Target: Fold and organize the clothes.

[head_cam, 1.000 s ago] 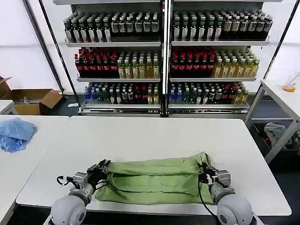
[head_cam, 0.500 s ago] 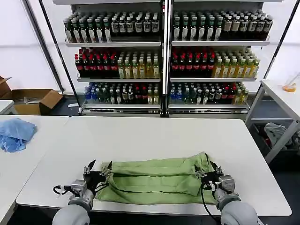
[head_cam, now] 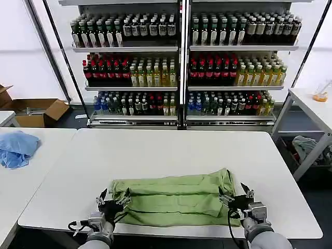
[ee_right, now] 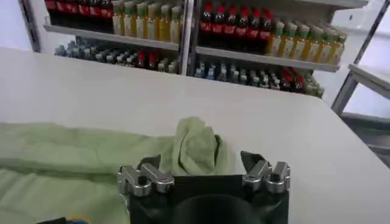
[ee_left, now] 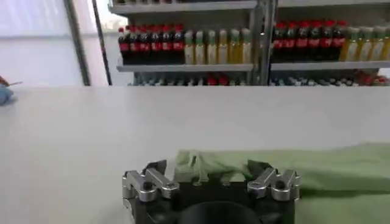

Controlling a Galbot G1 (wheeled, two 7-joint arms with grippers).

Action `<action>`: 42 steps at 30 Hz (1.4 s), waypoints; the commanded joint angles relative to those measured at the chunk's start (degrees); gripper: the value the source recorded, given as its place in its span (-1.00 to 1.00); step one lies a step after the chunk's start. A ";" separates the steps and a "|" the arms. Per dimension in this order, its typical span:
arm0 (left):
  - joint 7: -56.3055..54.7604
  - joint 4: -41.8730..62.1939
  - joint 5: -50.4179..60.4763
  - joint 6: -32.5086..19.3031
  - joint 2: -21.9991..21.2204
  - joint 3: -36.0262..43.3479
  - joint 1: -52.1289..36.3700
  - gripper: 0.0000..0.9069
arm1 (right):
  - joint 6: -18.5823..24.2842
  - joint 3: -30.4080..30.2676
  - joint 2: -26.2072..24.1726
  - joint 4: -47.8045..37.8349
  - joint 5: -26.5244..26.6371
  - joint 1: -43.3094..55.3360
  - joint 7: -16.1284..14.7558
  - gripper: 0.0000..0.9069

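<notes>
Now shirt [head_cam: 174,199] (folded) lies between open end effectors.

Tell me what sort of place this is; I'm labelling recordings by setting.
Likely a mock shop or test lab: tall metal shelves of bottled drinks, plain white tables, an open cardboard box on the floor.

White tables [head_cam: 171,150] before bottle-stocked shelves [head_cam: 181,62], cardboard box [head_cam: 36,111] on the dark floor
</notes>
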 commanded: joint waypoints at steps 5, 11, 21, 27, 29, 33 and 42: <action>-0.66 4.40 2.29 -2.99 -5.50 0.35 1.17 -0.96 | 0.38 1.02 -0.38 0.60 -0.25 -1.25 -0.03 1.00; -0.04 5.27 0.69 -3.63 -6.66 0.19 1.30 -0.96 | 0.63 1.15 -0.93 0.54 -0.01 -1.03 -0.02 1.00; 0.06 3.60 -2.17 -3.72 -5.23 -5.66 -0.48 -0.96 | 1.08 0.40 -1.52 -0.45 0.71 0.77 0.15 1.00; -0.52 -1.14 -2.18 -2.20 -0.72 -11.60 -0.87 -0.96 | 1.18 0.08 -1.88 -0.93 1.27 1.84 0.18 1.00; -0.58 -2.86 -2.84 -1.77 1.30 -14.31 -0.61 -0.96 | 1.24 0.00 -1.99 -1.08 1.42 2.07 0.13 1.00; -0.57 -5.22 -3.76 -1.04 4.20 -18.18 -0.49 -0.96 | 1.32 -0.31 -2.12 -1.46 1.57 2.52 0.10 1.00; 1.07 -8.69 -14.56 -0.18 8.10 -18.76 -2.72 -0.96 | 1.31 -0.42 -2.43 -1.49 1.55 2.52 0.11 1.00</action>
